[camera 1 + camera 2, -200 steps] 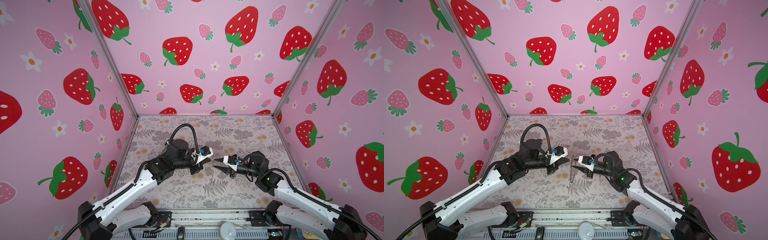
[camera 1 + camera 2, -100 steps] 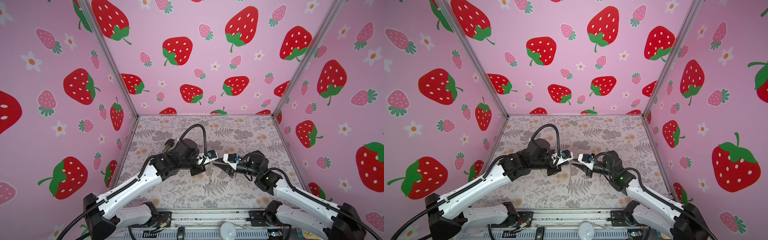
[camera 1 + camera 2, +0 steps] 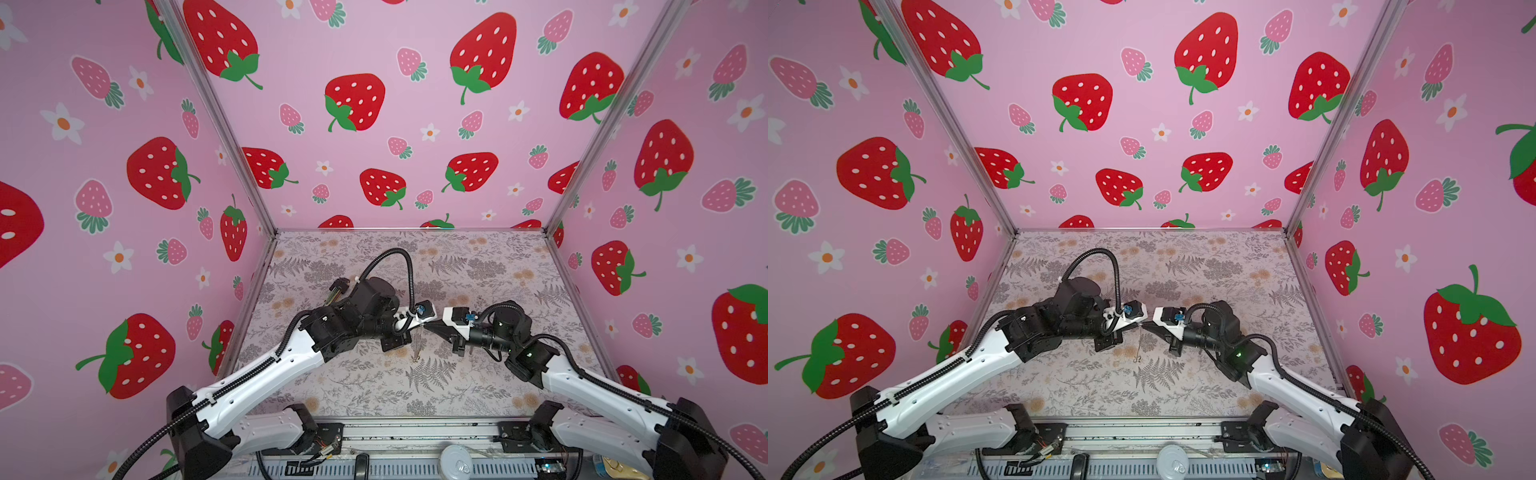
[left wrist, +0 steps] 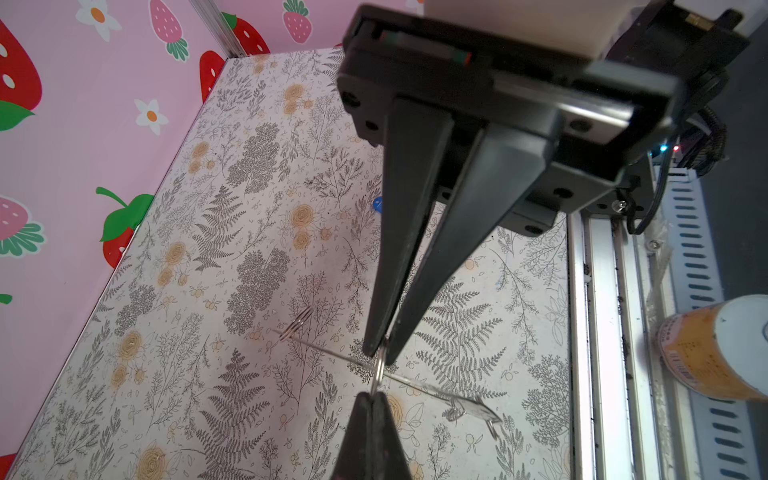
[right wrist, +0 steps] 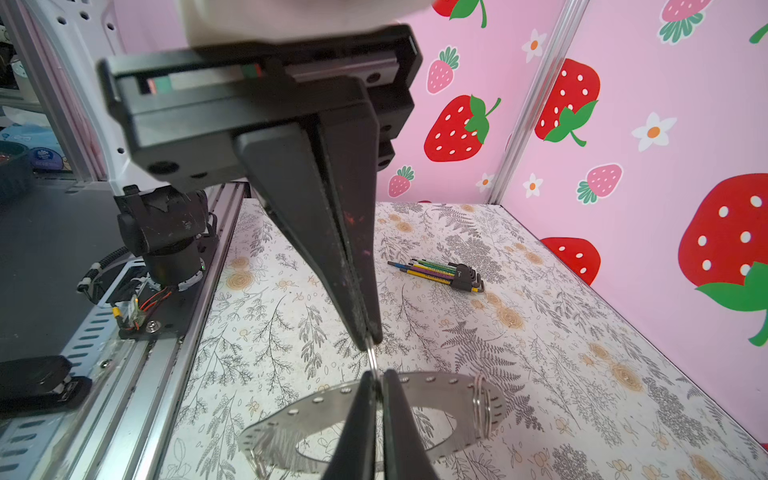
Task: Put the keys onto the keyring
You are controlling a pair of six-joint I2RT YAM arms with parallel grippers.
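Note:
My left gripper (image 4: 378,355) and right gripper (image 5: 369,338) meet tip to tip above the middle of the table, seen in both top views (image 3: 419,326) (image 3: 1148,326). Both are shut on one tiny wire loop (image 4: 379,371) at the rim of the keyring (image 5: 316,401). The keyring is a flat grey ring with small holes; it hangs edge-on under the tips (image 3: 417,347). More wire rings (image 5: 482,405) sit on its rim. In the left wrist view a bit of the blue key (image 4: 377,204) lies on the table, mostly hidden behind a finger.
A bundle of coloured hex keys (image 5: 440,272) lies on the table toward the back left (image 3: 338,291). The metal rail (image 4: 602,332) runs along the front edge, with an orange can (image 4: 715,349) beyond it. Pink strawberry walls close in three sides.
My left arm has held the keyring close to the right gripper. The right gripper's jaws have closed onto the wire loop.

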